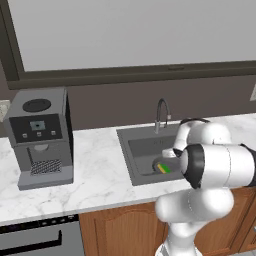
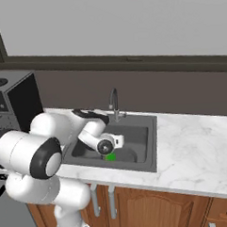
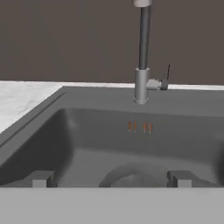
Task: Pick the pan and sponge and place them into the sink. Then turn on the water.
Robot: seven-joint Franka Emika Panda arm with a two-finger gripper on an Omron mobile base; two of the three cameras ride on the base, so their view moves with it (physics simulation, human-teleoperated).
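Marble counter (image 1: 95,170) surrounds the sink (image 1: 131,150), where the sponge (image 1: 163,168) and part of the pan (image 3: 131,175) show beneath the spread gripper (image 3: 111,178), facing the faucet (image 3: 142,52).

Both base cameras sit behind the arm, left and right of it, looking forward and down at the bench (image 1: 95,165); they share the sink (image 1: 131,150) and faucet (image 1: 161,112). The hand camera sits close, low over the basin, facing the faucet and far wall.

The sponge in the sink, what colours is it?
Green with yellow, the small sponge shows best in the left base view.
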